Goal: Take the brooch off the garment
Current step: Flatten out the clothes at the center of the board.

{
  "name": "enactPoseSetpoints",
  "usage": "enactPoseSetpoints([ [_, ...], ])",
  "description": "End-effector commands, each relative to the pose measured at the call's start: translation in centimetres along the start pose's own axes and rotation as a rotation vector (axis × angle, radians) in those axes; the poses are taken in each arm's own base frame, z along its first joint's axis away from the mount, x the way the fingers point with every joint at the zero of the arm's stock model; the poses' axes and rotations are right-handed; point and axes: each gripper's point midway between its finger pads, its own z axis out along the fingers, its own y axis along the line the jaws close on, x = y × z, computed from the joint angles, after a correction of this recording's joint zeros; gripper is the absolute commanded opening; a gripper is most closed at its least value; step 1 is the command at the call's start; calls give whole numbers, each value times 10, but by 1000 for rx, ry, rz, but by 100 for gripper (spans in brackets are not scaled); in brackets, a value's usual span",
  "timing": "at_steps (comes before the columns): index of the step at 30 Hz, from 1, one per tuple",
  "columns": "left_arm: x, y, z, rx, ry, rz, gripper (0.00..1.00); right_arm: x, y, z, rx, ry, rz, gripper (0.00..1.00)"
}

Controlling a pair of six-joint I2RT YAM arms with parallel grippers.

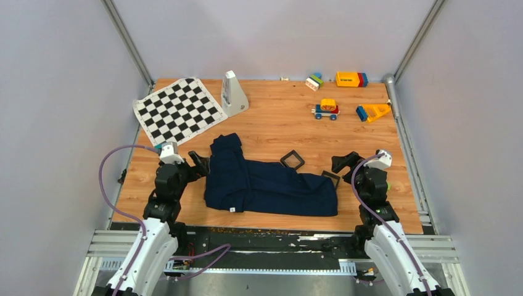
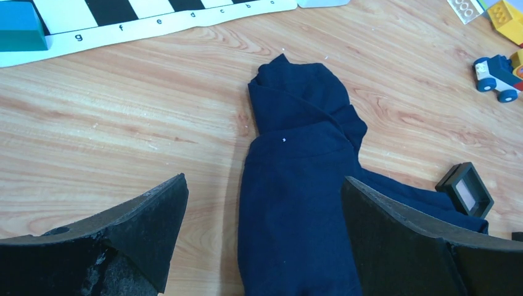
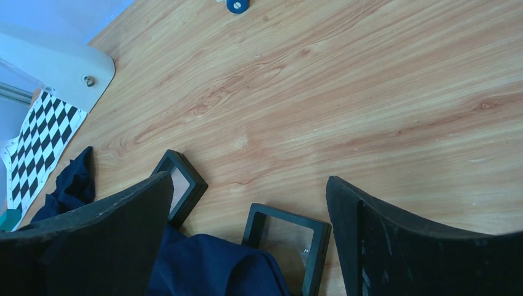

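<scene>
The dark navy garment (image 1: 271,188) lies crumpled across the near middle of the wooden table; it also shows in the left wrist view (image 2: 296,185) and the right wrist view (image 3: 210,265). A tiny white speck (image 2: 283,140) sits on its upper fold; I cannot tell whether it is the brooch. My left gripper (image 1: 200,161) is open at the garment's left end, its jaws straddling the cloth edge (image 2: 264,182). My right gripper (image 1: 342,163) is open and empty at the right end, above a black frame (image 3: 248,179).
Two black square frames lie by the garment: one at its far edge (image 1: 292,160), one at its right end (image 1: 331,179). A chequered mat (image 1: 179,110) and a white wedge-shaped object (image 1: 233,92) are at the back left. Toy blocks (image 1: 351,78) and a toy car (image 1: 325,109) are at the back right.
</scene>
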Motion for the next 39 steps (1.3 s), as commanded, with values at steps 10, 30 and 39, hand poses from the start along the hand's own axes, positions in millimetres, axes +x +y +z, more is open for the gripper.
enactPoseSetpoints([
  [10, -16, -8, 5, 14, -25, -2, 100, -22, 5, 7, 70, -19, 82, 98],
  [30, 14, -28, 29, 124, 164, 39, 88, 47, 90, 19, -194, 286, -253, 81],
  [39, 22, -29, 35, 127, 218, 36, 89, 73, 104, 19, -227, 363, -396, 63],
])
